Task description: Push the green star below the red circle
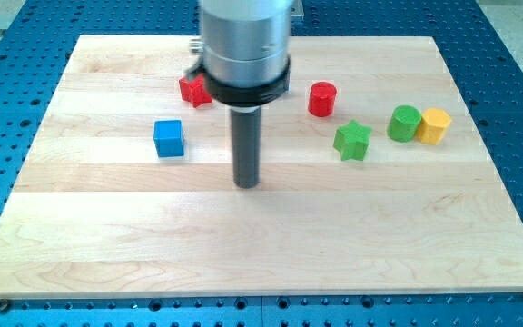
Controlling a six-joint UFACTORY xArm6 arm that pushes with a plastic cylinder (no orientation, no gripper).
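Wooden board (261,245) fills most of the frame, lying on a blue perforated table (516,36). Arm comes down from the top centre: a silver cylinder with a black collar, then the straight dark rod. My tip (247,184) rests on the board near the middle of the frame, touching no block. No fingers on this rig, only the rod, so nothing is open or closed and nothing is held. Green star (352,140) sits right of centre, well apart from my tip and a little higher in the frame. Red circle (322,98) stands up and to the left of the star, near it but not touching; the star is lower than the circle yet offset toward the right. Green cylinder (404,123) lies further right of the star, with a yellow block (434,125) just beside it on its right, the two seemingly touching; the yellow block's exact shape is hard to make out. Blue cube (168,138) sits left of the rod, apart from it. A red block (193,89) in the upper left of centre is partly hidden behind the arm's collar, with an irregular outline; shape uncertain. Bare wood spans the lower half of the frame.
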